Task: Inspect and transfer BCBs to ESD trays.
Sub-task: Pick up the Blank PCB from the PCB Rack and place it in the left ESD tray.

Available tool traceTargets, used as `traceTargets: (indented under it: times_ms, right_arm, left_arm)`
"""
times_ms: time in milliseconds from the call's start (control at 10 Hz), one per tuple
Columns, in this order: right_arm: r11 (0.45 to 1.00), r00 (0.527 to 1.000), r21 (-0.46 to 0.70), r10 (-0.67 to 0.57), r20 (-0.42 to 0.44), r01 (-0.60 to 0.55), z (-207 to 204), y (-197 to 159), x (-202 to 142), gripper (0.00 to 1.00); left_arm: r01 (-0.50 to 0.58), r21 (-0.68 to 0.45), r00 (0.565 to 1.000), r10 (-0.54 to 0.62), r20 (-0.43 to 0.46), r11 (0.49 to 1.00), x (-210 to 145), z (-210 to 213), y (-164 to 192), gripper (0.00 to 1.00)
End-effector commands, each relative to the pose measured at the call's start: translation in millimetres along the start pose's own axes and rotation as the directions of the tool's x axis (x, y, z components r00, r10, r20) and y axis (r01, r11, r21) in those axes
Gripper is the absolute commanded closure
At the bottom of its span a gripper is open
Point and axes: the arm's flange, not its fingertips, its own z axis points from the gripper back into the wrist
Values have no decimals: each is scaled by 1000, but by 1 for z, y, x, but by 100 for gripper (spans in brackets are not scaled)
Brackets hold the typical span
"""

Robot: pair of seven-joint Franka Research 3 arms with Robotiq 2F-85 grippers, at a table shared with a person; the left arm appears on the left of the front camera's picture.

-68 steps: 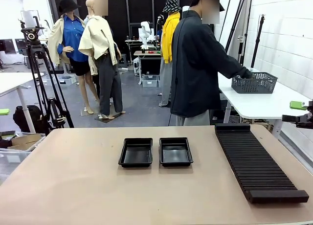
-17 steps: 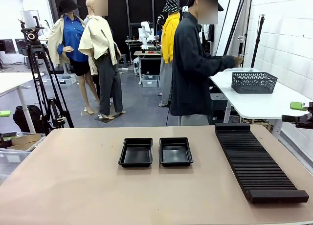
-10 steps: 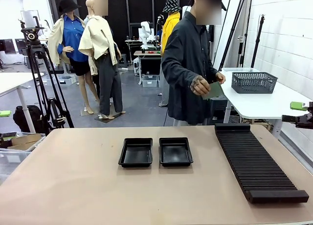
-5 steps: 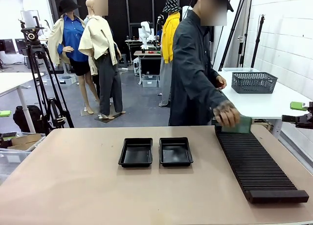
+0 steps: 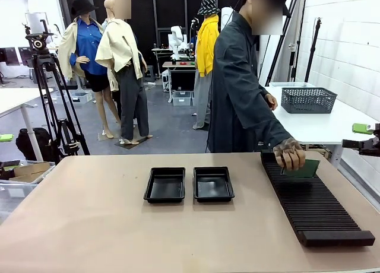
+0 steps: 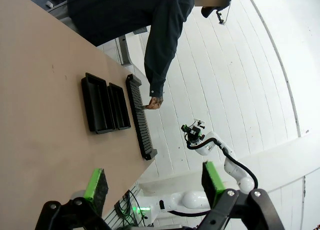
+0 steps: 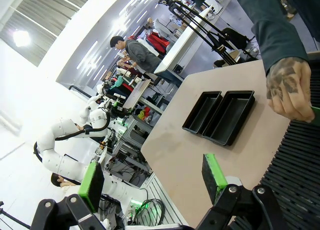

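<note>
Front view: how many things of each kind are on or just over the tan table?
Shallow black rectangular plastic trays: 2
Long black ribbed slotted rack: 1
Thin flat green rectangular circuit board, held at the rack by the person's hand: 1
Total: 4

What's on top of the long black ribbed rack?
A person's hand holds a thin green rectangular circuit board at the rack's far end. The hand covers one corner; whether it's slotted can't be told.

Bright, even light on the pale tan desk (image 5: 89, 225); shadows are soft. Wrist views bend at the edges, and a white ceiling lamp (image 7: 22, 38) glares.
</note>
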Motion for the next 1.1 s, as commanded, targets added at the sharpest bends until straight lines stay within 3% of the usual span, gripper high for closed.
traceTargets:
  times_ms: [0,1000]
  right_arm:
    - [1000,1000,-8,-11,4,11,-1,2,-1,0]
    - [1000,1000,-8,-11,4,11,-1,2,-1,0]
  left_arm:
    - [3,1,1000,-3,4,1000,-1,2,-3,0]
    - [3,1,1000,-3,4,1000,-1,2,-3,0]
